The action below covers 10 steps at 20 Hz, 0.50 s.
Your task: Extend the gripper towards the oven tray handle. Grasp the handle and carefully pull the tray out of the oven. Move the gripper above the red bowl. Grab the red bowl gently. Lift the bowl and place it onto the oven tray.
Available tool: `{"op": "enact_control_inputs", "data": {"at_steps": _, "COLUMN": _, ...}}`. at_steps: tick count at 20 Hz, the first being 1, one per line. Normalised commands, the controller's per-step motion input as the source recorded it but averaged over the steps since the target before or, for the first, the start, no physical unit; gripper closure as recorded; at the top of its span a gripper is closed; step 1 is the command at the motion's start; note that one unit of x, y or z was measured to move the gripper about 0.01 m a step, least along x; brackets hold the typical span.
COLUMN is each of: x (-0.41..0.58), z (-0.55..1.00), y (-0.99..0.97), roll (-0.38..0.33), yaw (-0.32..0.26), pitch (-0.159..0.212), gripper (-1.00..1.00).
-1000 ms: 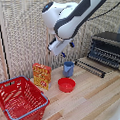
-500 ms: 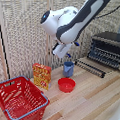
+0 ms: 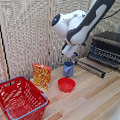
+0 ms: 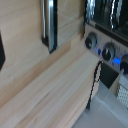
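Observation:
The small red bowl [image 3: 66,84] sits on the wooden table in front of a blue cup [image 3: 69,69]. My gripper [image 3: 68,52] hangs just above the cup, behind and above the bowl, touching neither. It holds nothing and looks open: the wrist view shows only a dark finger [image 4: 1,50] at the frame's edge. The black oven's glass door is folded down toward the cup. The wrist view also shows the door [image 4: 48,25] and the oven's knobs [image 4: 106,49].
A large red mesh basket [image 3: 20,100] stands at the exterior view's left front. An orange box [image 3: 41,75] stands beside it. A slatted screen [image 3: 25,32] closes the back. A black cable [image 4: 94,85] lies on the table by the oven.
The arm has shifted a little over the blue cup and the hand has sunk slightly. Bowl, oven door and oven have not moved.

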Motion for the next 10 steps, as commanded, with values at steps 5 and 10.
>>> {"op": "enact_control_inputs", "data": {"at_steps": 5, "x": 0.716, "z": -0.33, "y": -0.26, "roll": -0.164, "yaw": 0.078, "pitch": 0.042, "gripper": -1.00}}
{"op": "enact_control_inputs", "data": {"at_steps": 10, "x": 0.306, "z": 0.01, "y": -0.29, "roll": -0.190, "yaw": -0.036, "pitch": 0.014, "gripper": -1.00}}
